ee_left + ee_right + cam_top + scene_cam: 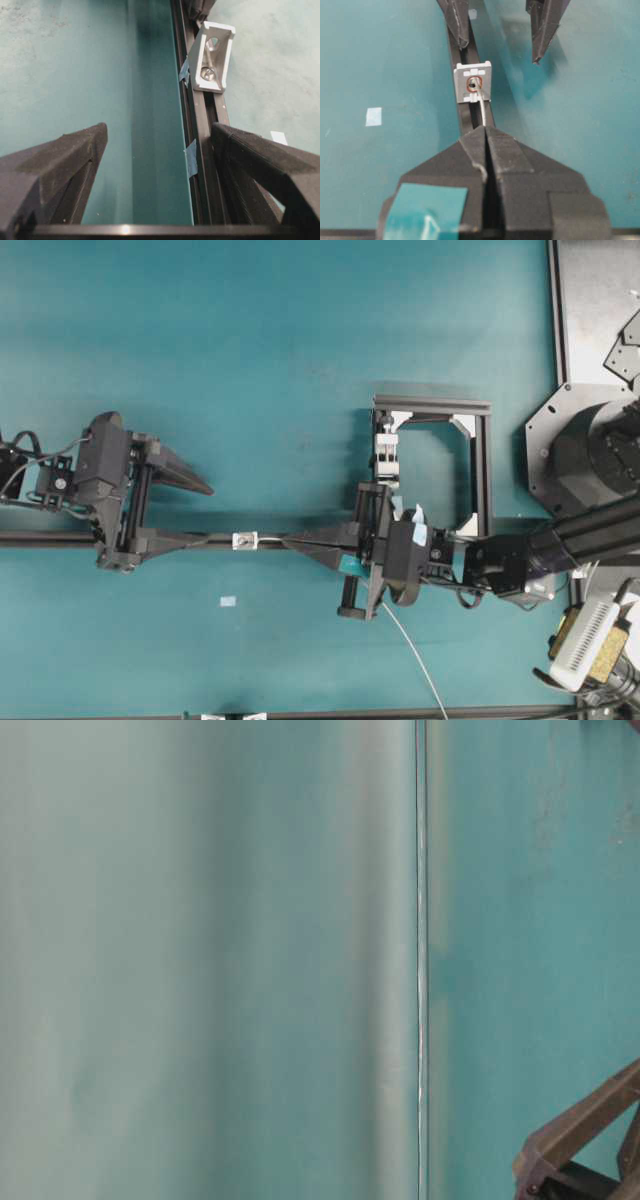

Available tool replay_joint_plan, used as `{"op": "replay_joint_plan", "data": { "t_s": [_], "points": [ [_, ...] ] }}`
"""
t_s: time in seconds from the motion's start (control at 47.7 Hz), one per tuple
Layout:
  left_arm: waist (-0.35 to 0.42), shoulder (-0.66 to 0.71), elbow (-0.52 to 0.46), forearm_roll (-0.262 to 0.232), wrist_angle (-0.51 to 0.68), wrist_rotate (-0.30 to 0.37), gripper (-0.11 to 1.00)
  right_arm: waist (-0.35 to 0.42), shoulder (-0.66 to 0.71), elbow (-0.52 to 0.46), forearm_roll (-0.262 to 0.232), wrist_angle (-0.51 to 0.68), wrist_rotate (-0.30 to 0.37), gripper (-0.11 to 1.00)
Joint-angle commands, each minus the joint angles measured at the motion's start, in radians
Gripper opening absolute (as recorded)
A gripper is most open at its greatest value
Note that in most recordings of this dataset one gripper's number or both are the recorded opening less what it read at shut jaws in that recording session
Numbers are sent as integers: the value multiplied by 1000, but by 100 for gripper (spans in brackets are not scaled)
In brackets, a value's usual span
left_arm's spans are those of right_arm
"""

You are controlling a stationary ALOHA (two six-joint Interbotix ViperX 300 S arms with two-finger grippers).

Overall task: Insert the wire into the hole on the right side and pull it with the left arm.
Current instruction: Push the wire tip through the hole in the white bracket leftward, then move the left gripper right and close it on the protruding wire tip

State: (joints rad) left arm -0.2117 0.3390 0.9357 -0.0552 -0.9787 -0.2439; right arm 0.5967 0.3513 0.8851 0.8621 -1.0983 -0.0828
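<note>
The small white block (245, 540) sits on a black rail (40, 538). Its dark hole (472, 85) faces my right gripper (485, 128). That gripper is shut on the thin pale wire (483, 107), close to the right of the block. The short free end of the wire reaches from the fingertips into the hole's mouth. The long tail of the wire (415, 660) trails toward the table's front edge. My left gripper (212, 514) stands open just left of the block, with one finger (457, 25) over the rail and the other finger (542, 30) off to the side. Nothing is between them.
A black square frame (482, 465) with a white clamp (387, 455) stands behind my right gripper. A small white tape scrap (228, 601) lies in front of the rail. Blue tape bits (191, 157) are stuck along the rail. The right arm's base (590, 455) is at the far right.
</note>
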Motion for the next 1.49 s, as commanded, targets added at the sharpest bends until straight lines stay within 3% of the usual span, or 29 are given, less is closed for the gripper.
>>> {"op": "replay_joint_plan", "data": {
  "t_s": [0.0,0.357,1.469],
  "points": [
    [-3,-29,-5,-2,-6,2,56,-9,-8,-15,0,-6,-2,0],
    [-3,-29,-6,-2,-5,2,56,-23,-6,-51,0,6,-51,0],
    [-5,-58,-14,0,17,-11,55,-57,23,-121,-21,40,-92,0]
  ]
}}
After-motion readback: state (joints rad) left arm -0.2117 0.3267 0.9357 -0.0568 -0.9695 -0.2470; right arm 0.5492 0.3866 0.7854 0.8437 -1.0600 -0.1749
